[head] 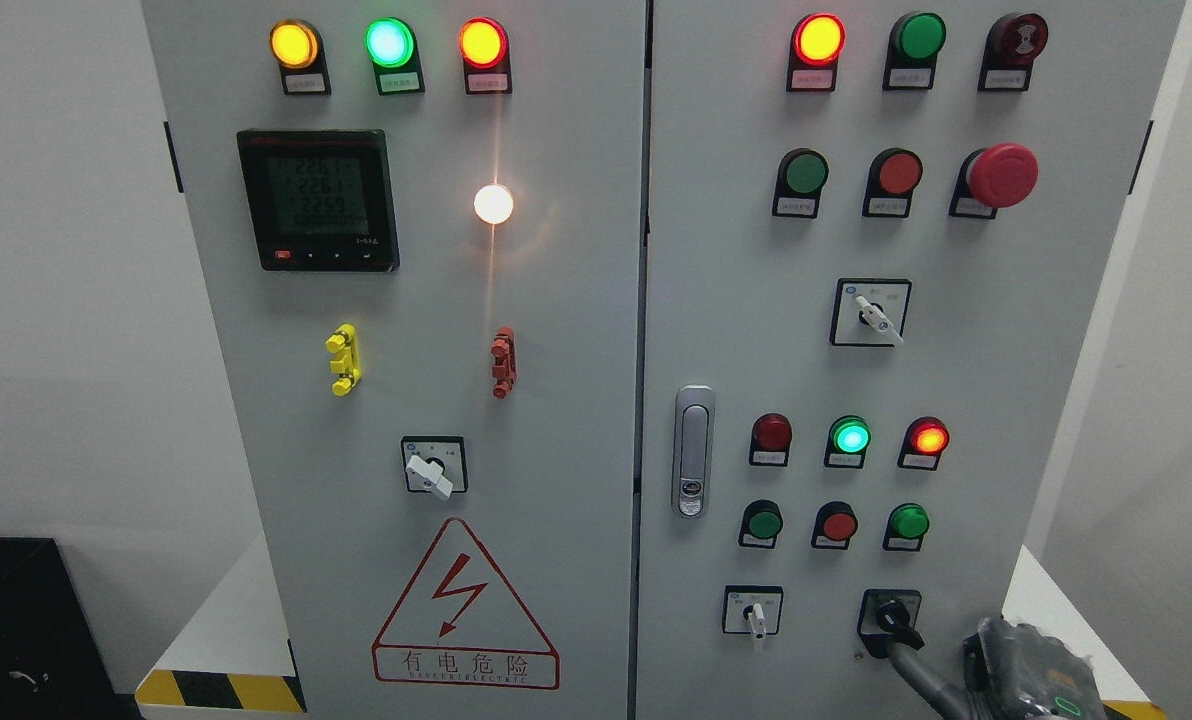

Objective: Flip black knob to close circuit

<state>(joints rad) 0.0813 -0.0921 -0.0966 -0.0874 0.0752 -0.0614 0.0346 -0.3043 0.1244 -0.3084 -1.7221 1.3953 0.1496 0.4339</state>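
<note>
Grey electrical cabinet (576,300) with two doors, against a white wall. Black knob (891,617) at lower right of right door, lever slanting down-right. Right hand (931,672) with one finger (918,668) touching the knob's lever; curl impossible to tell. Three white-handled switches; four lamps along the top lit. Door latch (693,450) near centre.

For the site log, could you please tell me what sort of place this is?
Probably an electrical equipment or training room: a grey control cabinet with lit indicator lamps, a digital power meter and an electric-shock warning triangle. The right hand reaches the black knob.
</note>
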